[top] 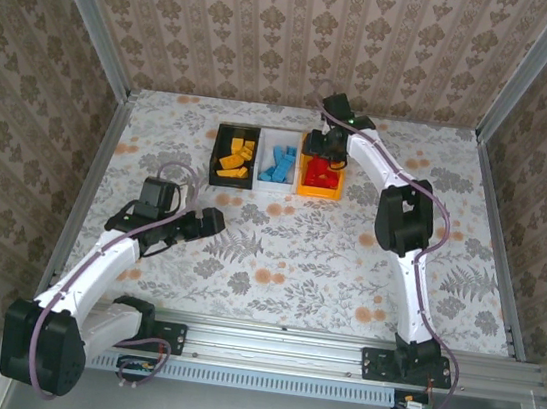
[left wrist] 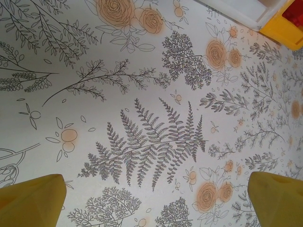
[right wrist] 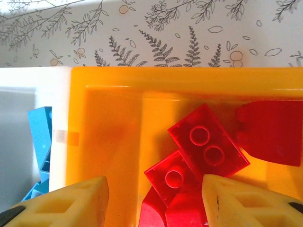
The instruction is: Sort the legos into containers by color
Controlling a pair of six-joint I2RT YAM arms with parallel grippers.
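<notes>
Yellow fingers of R gripper are seen parted, nothing held, w/ red brick lying in orange bin at 12 o'clock, long axis 10-to-4; L gripper, spread wide, is held farther off.

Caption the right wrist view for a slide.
Right gripper open over red legos in the orange bin; blue legos in neighbouring white bin.

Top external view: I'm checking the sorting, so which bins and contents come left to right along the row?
black bin holding orange-yellow legos → white bin holding blue legos → orange bin holding red legos
</notes>
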